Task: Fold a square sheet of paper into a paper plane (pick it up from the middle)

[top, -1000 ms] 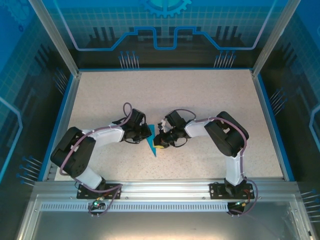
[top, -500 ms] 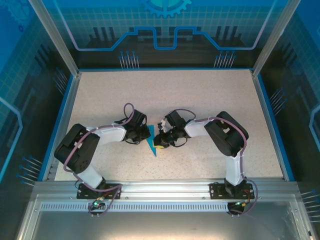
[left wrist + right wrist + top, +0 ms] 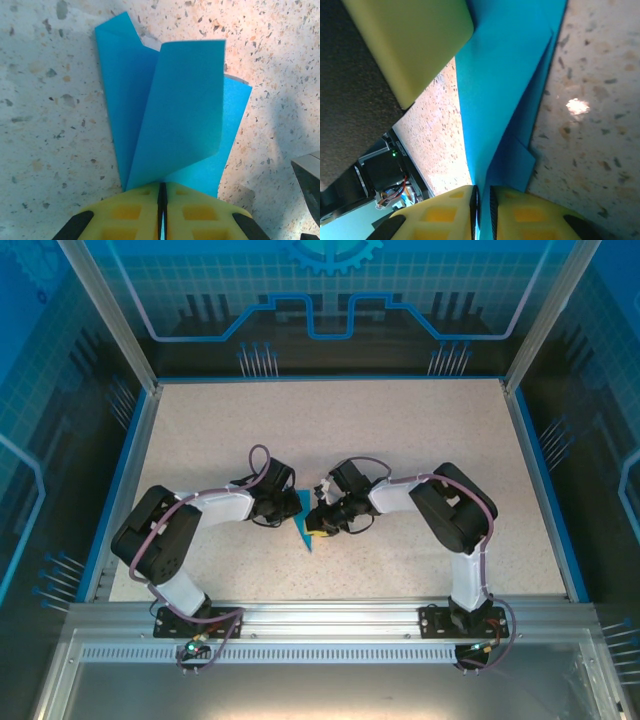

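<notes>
From above, the paper plane (image 3: 308, 540) is a teal sliver between my left gripper (image 3: 294, 510) and my right gripper (image 3: 319, 527), its folds too small to tell. At both wrists its near end vanishes between my pads (image 3: 200, 215). A dark shape (image 3: 306, 182) right of my left gripper is cut off.

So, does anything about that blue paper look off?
Only the paper plane: in the left wrist view one flap looks lifted and curled instead of lying flat, and its far edges don't line up. No tear shows.
</notes>
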